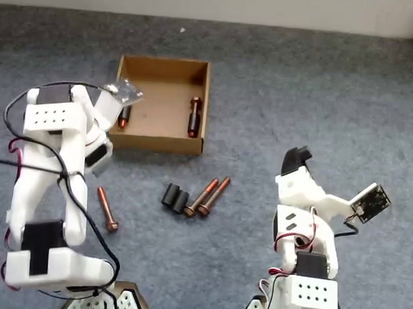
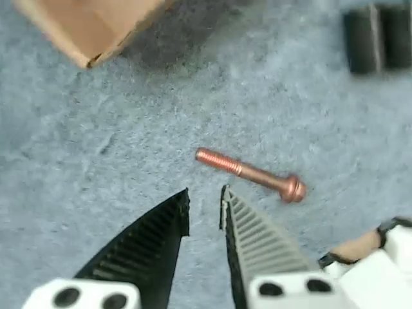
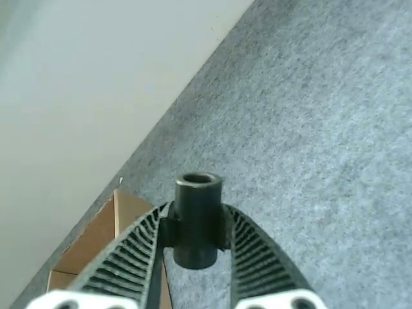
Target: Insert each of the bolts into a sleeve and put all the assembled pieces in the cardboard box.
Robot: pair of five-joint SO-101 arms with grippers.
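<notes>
My right hand [image 3: 194,217] is clamped on a sleeve [image 3: 198,190], bore up. My left hand [image 2: 205,198] is slightly apart and empty. I should grab the bolt [image 2: 248,172] just ahead, near its head.

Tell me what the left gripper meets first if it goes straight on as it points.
Probably the threaded end of the lone copper-coloured bolt just ahead of the left gripper, though depth is unclear.

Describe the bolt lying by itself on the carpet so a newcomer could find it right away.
Start at the cardboard box, then look at the grey carpet in front of its left corner. A copper bolt lies there, head pointing away from the box. It is alone; the other two loose bolts lie side by side next to two black sleeves.
</notes>
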